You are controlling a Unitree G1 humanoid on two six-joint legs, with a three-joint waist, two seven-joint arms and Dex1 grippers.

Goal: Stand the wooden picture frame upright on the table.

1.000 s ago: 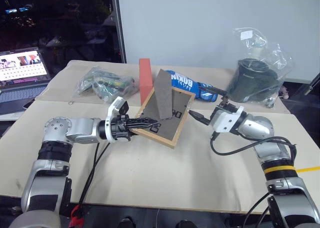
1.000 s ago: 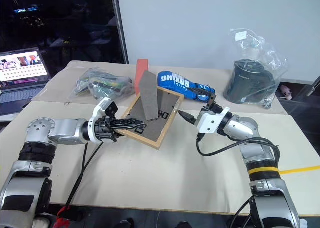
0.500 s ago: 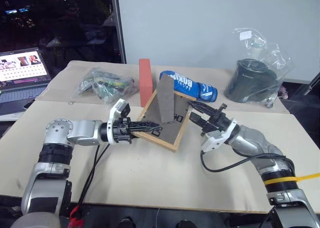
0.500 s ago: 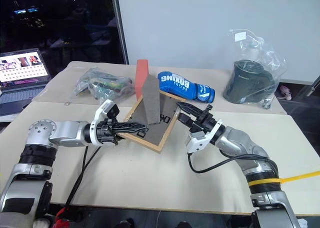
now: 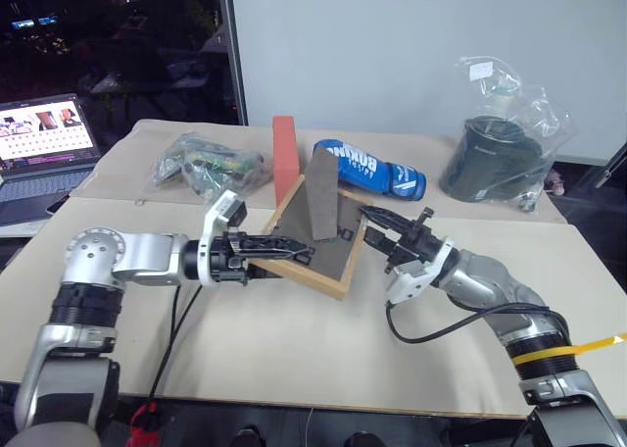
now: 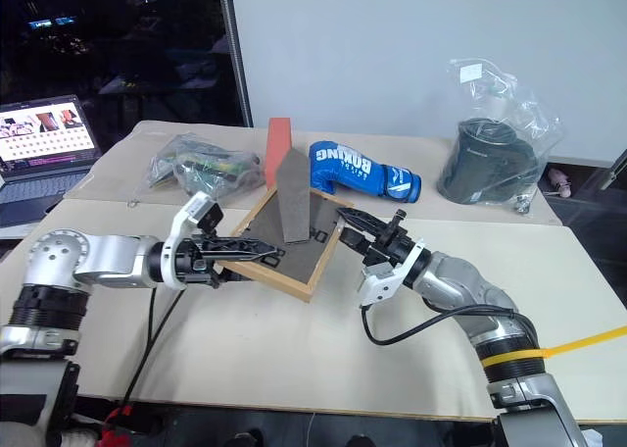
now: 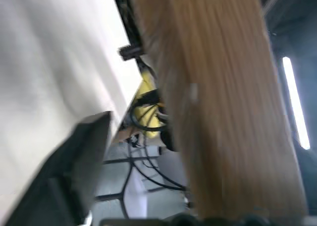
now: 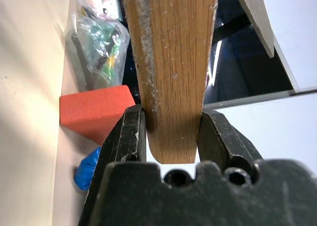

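Wooden picture frame (image 5: 320, 239) held tilted above the table (image 5: 294, 339), just before the red brick (image 5: 284, 158)
Pinched by right gripper (image 8: 168, 137); left gripper (image 5: 284, 251) spread wide alongside; could fall if released unpropped

left arm: reaches in from 9 o'clock, forearm level, wrist rolled | left gripper (image 5: 279, 250): fingers spread apart, pointing toward 3 o'clock | right arm: bent, coming from 4 o'clock | right gripper (image 5: 377, 228): fingers (image 8: 130, 137) clamped, pointing toward 10 o'clock
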